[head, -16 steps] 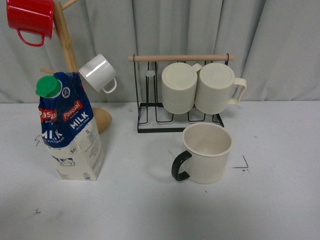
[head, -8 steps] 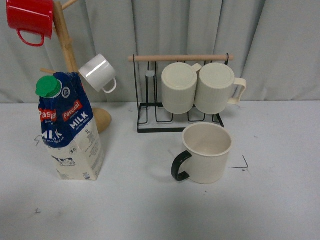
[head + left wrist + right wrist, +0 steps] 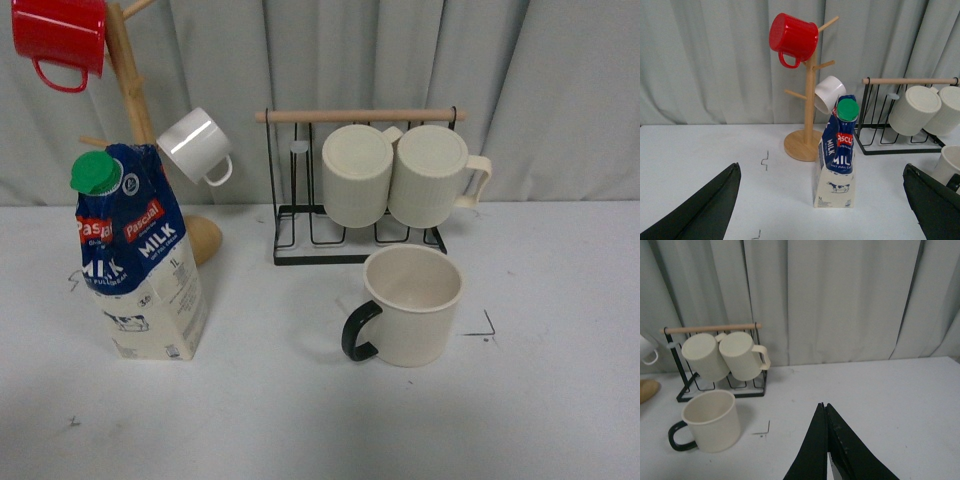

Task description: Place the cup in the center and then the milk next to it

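The cup (image 3: pixel 412 305), cream-white with a black handle (image 3: pixel 357 331) to its left, stands upright on the table right of centre, in front of the rack; its smiley face does not show. It also shows in the right wrist view (image 3: pixel 710 420). The milk (image 3: pixel 138 252), with blue top and green cap, stands upright at the left; it also shows in the left wrist view (image 3: pixel 838 155). My left gripper (image 3: pixel 822 200) is open and empty, its jaws wide apart, the milk ahead between them. My right gripper (image 3: pixel 824 407) is shut and empty, to the right of the cup. Neither gripper shows in the front view.
A black wire rack (image 3: pixel 360 232) with a wooden bar holds two ribbed cream mugs (image 3: pixel 400 175) behind the cup. A wooden mug tree (image 3: pixel 135 90) behind the milk carries a red mug (image 3: pixel 60 35) and a small white mug (image 3: pixel 196 146). Grey curtain behind.
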`<state>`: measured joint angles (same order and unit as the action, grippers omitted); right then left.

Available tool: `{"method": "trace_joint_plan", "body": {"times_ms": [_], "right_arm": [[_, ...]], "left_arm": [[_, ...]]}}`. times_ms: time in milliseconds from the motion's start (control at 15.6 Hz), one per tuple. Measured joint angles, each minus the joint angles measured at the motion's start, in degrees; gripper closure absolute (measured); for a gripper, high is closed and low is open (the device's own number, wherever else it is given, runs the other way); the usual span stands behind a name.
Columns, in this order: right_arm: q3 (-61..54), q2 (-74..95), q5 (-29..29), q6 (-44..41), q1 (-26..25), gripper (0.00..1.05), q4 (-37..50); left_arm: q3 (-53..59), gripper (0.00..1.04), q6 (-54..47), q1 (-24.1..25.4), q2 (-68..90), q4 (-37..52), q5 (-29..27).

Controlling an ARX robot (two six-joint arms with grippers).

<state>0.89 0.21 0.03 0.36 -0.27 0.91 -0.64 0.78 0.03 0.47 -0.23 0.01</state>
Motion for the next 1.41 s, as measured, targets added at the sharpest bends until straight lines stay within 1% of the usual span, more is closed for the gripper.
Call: {"method": "trace_joint_plan", "body": {"times_ms": [64, 192, 256, 577, 641, 705, 769, 833, 897, 962, 1026, 1090, 1154, 1218, 1410], "right_arm": [[-0.2, 0.0, 0.0, 0.0, 0.0, 1.03, -1.6], [-0.2, 0.0, 0.0, 0.0, 0.0, 1.03, -1.2], [-0.2, 0.0, 0.0, 0.0, 0.0, 0.97, -1.1], [-0.2, 0.0, 0.0, 0.0, 0.0, 0.33, -1.1], [-0.2, 0.0, 0.0, 0.0, 0.0, 0.22, -1.1], [-0.2, 0.0, 0.1, 0.0, 0.0, 0.09, -1.1], [-0.2, 0.0, 0.0, 0.0, 0.0, 0.05, -1.0], [-0.2, 0.0, 0.0, 0.0, 0.0, 0.07, -1.1], [-0.2, 0.0, 0.0, 0.0, 0.0, 0.06, -1.1], [-0.2, 0.0, 0.0, 0.0, 0.0, 0.06, -1.1], [-0.2, 0.0, 0.0, 0.0, 0.0, 0.06, -1.1], [-0.2, 0.0, 0.0, 0.0, 0.0, 0.06, -1.1], [-0.2, 0.0, 0.0, 0.0, 0.0, 0.06, -1.1], [-0.2, 0.0, 0.0, 0.0, 0.0, 0.06, -1.1], [-0.2, 0.0, 0.0, 0.0, 0.0, 0.06, -1.1]], "left_arm": [[0.0, 0.07, 0.0, 0.0, 0.0, 0.1, 0.0], [0.0, 0.07, 0.0, 0.0, 0.0, 0.0, 0.0], [0.0, 0.07, 0.0, 0.0, 0.0, 0.0, 0.0], [0.0, 0.07, 0.0, 0.0, 0.0, 0.0, 0.0], [-0.2, 0.07, 0.0, -0.3, 0.2, -1.1, -0.8], [-3.4, 0.07, -0.3, -3.3, 7.5, -6.7, -9.1], [-5.5, 0.07, -3.0, -2.8, 19.8, -0.1, -12.1], [-6.9, 0.07, -4.4, -1.2, 28.9, 5.6, -12.5], [-9.3, 0.07, -5.1, -1.4, 39.4, 12.1, -12.4], [-12.8, 0.07, -5.9, -3.4, 49.6, 17.5, -12.3], [-15.6, 0.07, -6.1, -4.7, 57.4, 20.6, -12.0], [-18.3, 0.07, -6.1, -6.2, 65.5, 23.2, -10.9], [-20.5, 0.07, -5.7, -7.4, 71.6, 23.9, -10.4], [-22.4, 0.07, -5.2, -8.5, 75.7, 24.3, -9.6], [-27.4, 0.07, -4.3, -11.0, 84.2, 25.3, -9.4]]}}
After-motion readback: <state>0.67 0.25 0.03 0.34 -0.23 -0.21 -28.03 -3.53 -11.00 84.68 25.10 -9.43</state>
